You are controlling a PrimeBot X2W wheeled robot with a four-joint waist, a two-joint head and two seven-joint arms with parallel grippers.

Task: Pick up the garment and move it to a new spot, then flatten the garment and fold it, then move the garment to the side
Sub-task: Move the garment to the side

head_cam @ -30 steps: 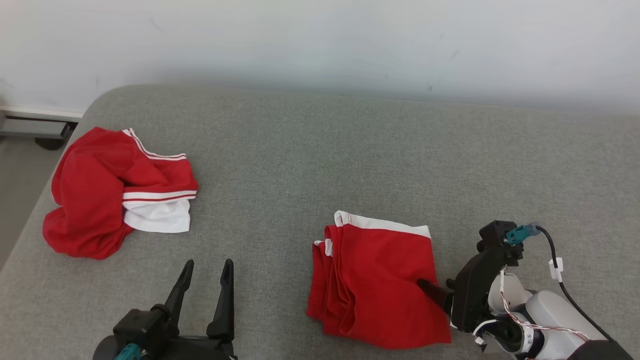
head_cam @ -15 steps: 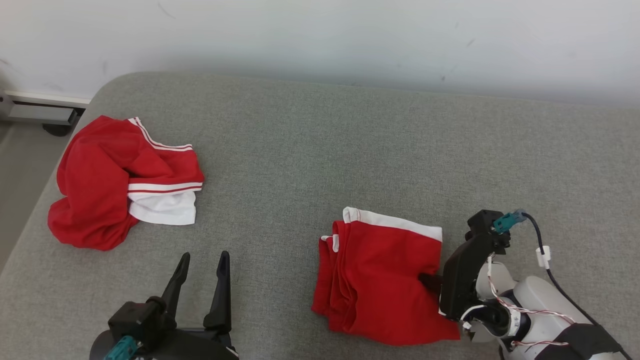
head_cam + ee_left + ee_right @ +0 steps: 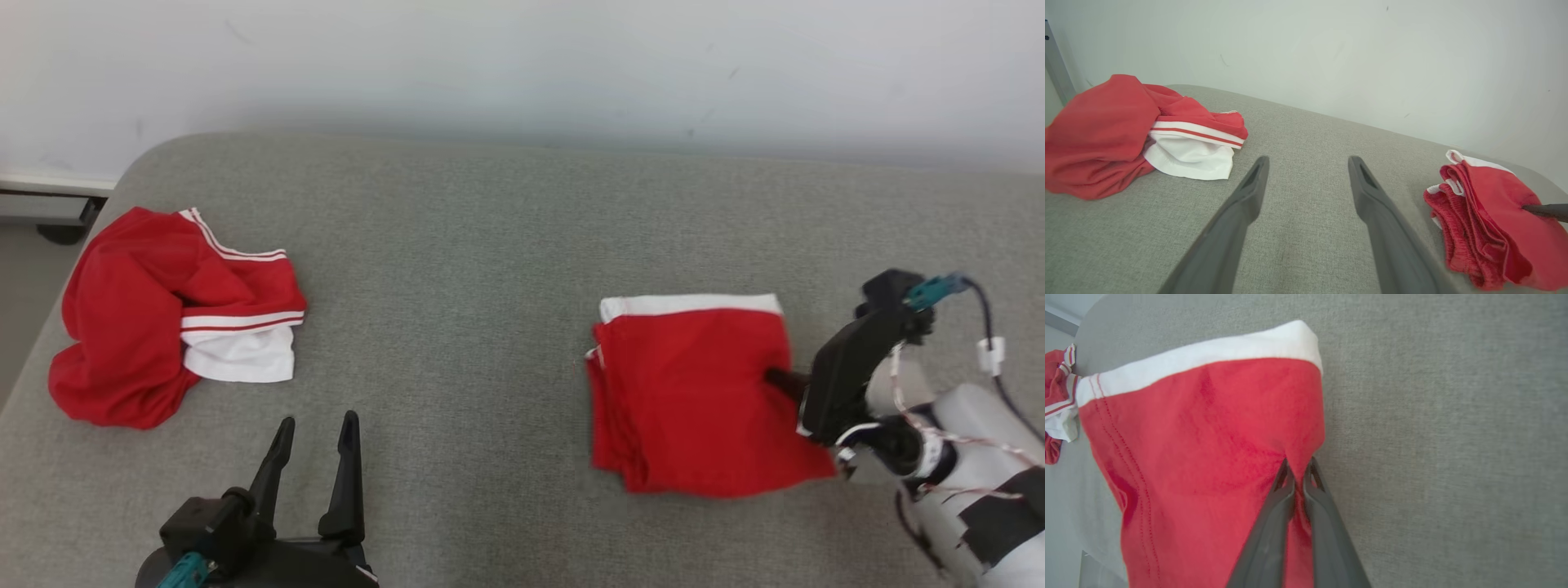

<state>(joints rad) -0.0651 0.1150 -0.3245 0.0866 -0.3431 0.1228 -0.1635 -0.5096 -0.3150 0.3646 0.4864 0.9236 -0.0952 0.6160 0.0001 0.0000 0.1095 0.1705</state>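
Head view, folded red shorts point(image 3: 694, 400): lying on the grey cushioned surface point(image 3: 490, 245), toward its right side and nearer the front edge, white waistband facing the far edge.
Head view, right pincer point(image 3: 780, 380): closed on the right edge of the shorts.
Head view, left pincer point(image 3: 318, 418): fingers spread wide, holding nothing, over the front edge.
Head view, crumpled red garment point(image 3: 139, 327): by the left edge near the rounded far-left corner, white panel and stripes showing, well apart from the shorts.
Left wrist view, left pincer point(image 3: 1308, 160): open over bare surface, between the crumpled garment point(image 3: 1098, 130) and the stacked layers of the shorts point(image 3: 1486, 212).
Left wrist view, right pincer point(image 3: 1527, 208): dark tip on the shorts' top layer.
Right wrist view, right pincer point(image 3: 1298, 463): fingers together, red cloth of the shorts point(image 3: 1208, 437) puckered between them.
Right wrist view, white waistband point(image 3: 1208, 355): along the shorts' end away from the fingers.
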